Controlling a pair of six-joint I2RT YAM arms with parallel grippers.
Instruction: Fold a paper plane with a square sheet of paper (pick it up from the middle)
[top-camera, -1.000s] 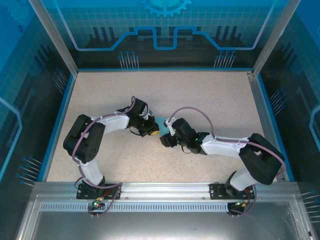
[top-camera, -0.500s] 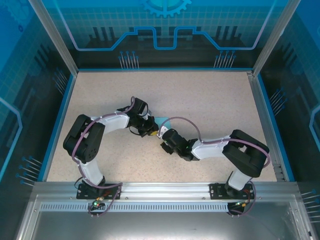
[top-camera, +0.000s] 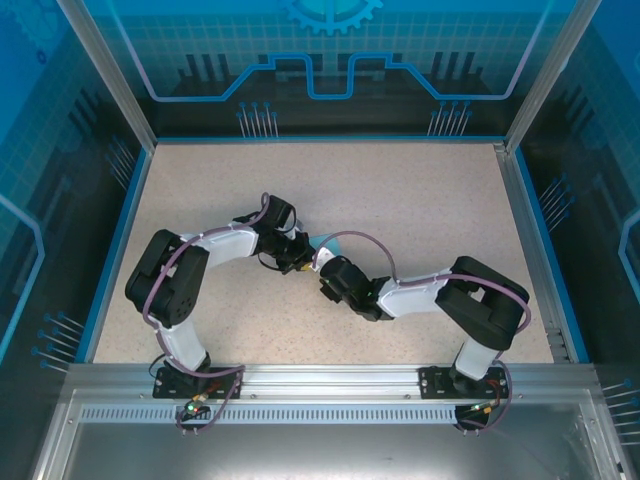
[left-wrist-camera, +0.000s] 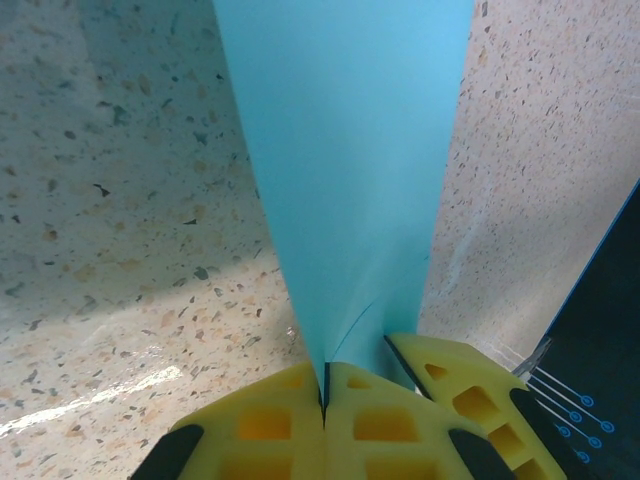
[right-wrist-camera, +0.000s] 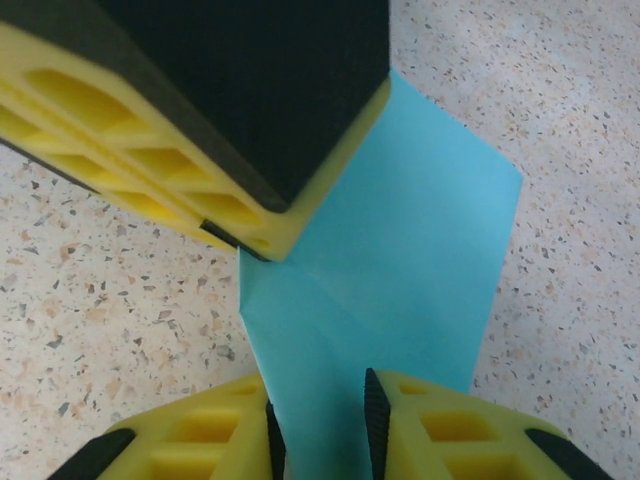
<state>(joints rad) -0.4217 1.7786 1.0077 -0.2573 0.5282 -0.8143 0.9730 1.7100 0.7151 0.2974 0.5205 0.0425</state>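
The square sheet of paper is thin, light and floppy. I judge it creases easily, so it is best taken at an edge close to the fold. It is at the centre of the top view, above the tabletop. The left end effector is closed on it. The right end effector straddles it with jaws apart. Both arms bend inward, wrists almost meeting.

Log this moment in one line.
left hand: shut on square sheet of paper | right hand: open around sheet | sheet: creased
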